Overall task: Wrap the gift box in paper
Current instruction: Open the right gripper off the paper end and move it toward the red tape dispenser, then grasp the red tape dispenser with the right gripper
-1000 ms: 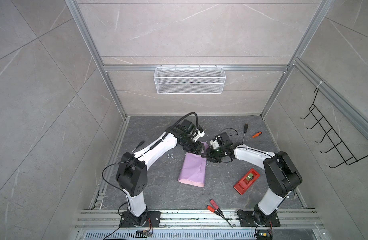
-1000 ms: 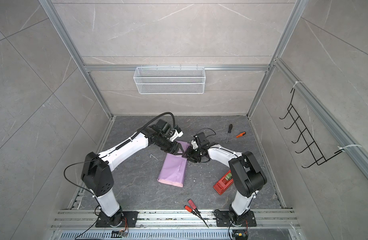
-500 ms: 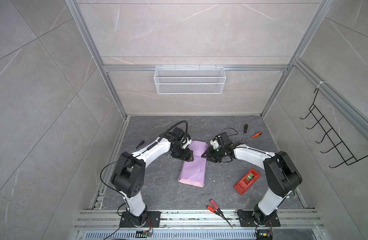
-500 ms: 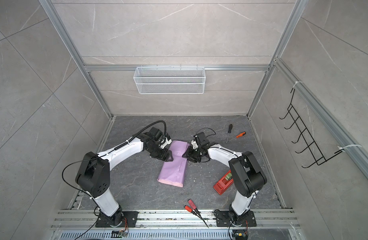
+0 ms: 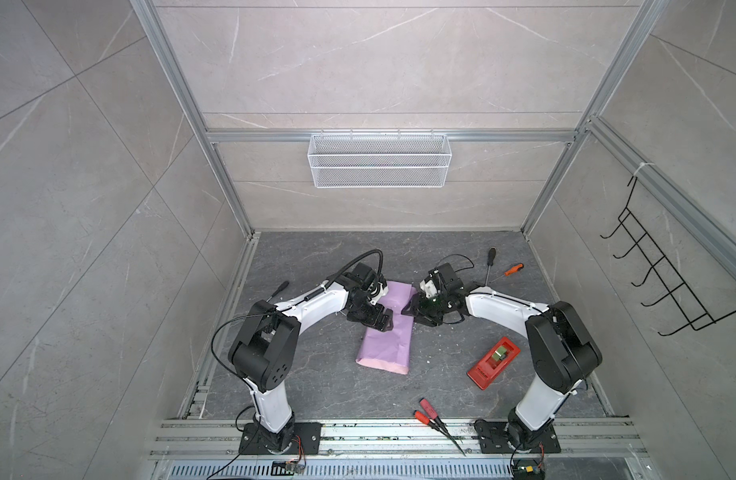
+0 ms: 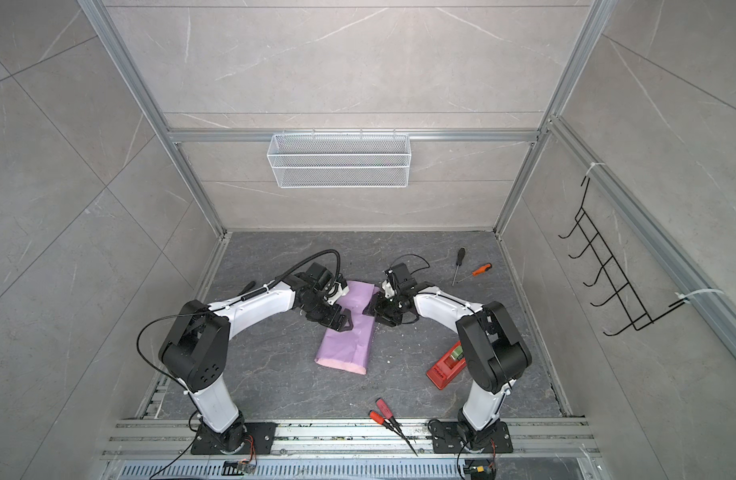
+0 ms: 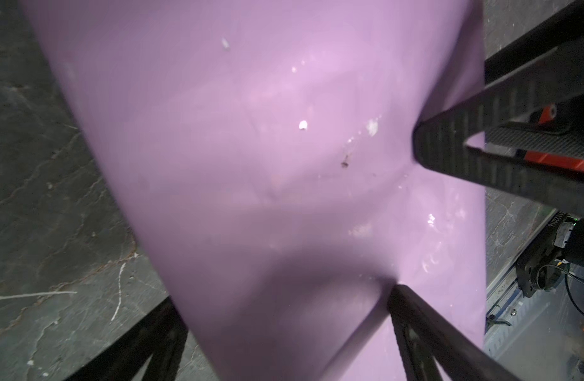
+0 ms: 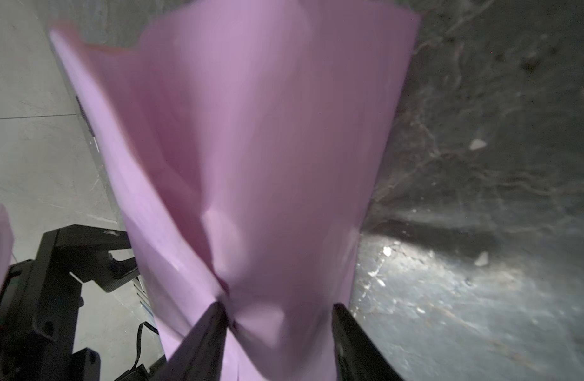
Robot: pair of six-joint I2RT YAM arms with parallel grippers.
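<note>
Left wrist view: left claw [image 7: 284,297] wide open w/ paper [image 7: 251,132] btwn jaws; right claw [image 8: 277,310] grip unclear; arm label [image 7: 555,224] unreadable

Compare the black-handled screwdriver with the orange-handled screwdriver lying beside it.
The black-handled screwdriver is longer than the orange-handled screwdriver. The black-handled one points its handle almost straight at the rear wall, while the orange-handled one lies slanted across. One handle is black, the other orange. Both lie flat on the table near its far right corner, tips close together.
</note>
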